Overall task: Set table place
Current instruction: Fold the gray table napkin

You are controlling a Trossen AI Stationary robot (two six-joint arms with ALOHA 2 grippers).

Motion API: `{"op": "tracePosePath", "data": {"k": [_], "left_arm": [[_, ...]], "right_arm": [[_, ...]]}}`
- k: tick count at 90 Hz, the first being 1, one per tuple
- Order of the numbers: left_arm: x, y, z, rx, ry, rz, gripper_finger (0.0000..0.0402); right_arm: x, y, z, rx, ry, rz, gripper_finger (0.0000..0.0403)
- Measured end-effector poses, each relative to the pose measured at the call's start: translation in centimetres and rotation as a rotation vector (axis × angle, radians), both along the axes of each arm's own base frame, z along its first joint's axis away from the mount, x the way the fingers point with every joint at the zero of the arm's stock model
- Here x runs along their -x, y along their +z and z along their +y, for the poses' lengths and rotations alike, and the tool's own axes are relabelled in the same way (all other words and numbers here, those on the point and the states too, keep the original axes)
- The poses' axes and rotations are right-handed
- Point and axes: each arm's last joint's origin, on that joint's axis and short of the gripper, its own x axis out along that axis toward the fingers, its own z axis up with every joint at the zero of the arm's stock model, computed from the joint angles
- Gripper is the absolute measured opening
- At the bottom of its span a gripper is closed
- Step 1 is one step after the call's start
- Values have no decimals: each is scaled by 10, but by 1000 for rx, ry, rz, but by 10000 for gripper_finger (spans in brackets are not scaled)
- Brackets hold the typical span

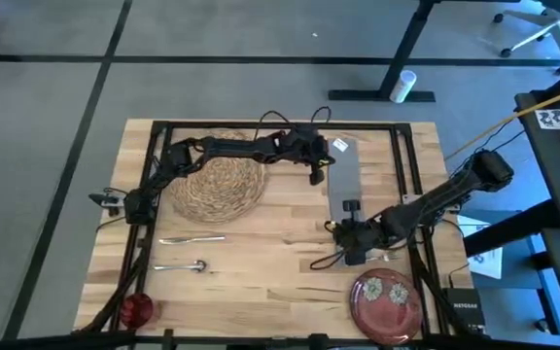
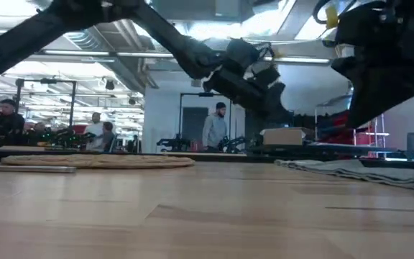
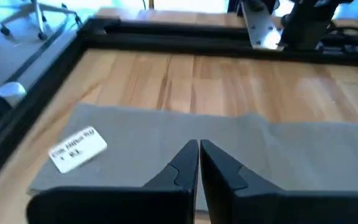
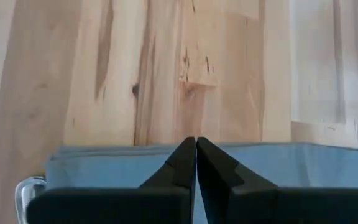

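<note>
Above the gray napkin [image 1: 343,178], near the table's [image 1: 261,282] far edge, my left gripper [image 1: 316,176] hangs with its fingers pressed together, holding nothing. My right gripper [image 1: 350,207] sits at the napkin's near end, fingers also closed. Beside the napkin lies the straw mat [image 1: 220,184]; the red plate [image 1: 387,305] rests at the near right corner, the red cup [image 1: 136,309] at the near left.
</note>
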Motion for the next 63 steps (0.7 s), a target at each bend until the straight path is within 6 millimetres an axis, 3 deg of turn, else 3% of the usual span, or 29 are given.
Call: {"op": "tracePosePath", "data": {"k": [23,44,63], "left_arm": [[-3,-28,11,45,34,31,0],[-1,-35,17,70,57,39,0],[-8,-30,7,0,14,-13,0]], "right_arm": [[0,0,0,2,2,3,0],[0,-1,-1,15,-1,5,0],[2,-1,-2,33,-2,19,0]]}}
